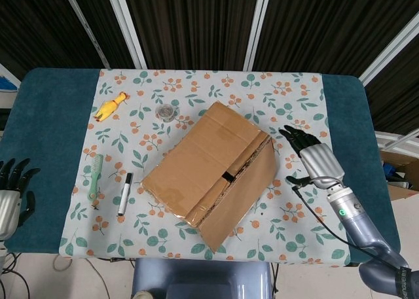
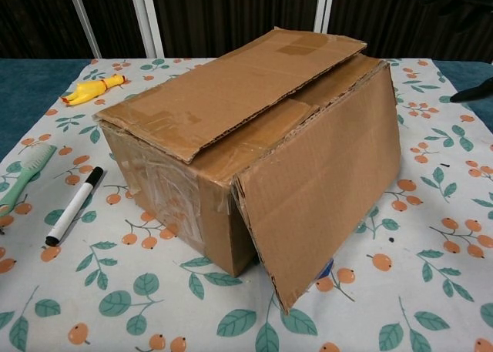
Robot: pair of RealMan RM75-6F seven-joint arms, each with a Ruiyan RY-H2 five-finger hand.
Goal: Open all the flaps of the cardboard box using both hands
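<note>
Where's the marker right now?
In the head view the marker lies on the floral cloth, left of the cardboard box and just right of the green comb.

Bright even overhead light, soft shadows, sharp
</note>
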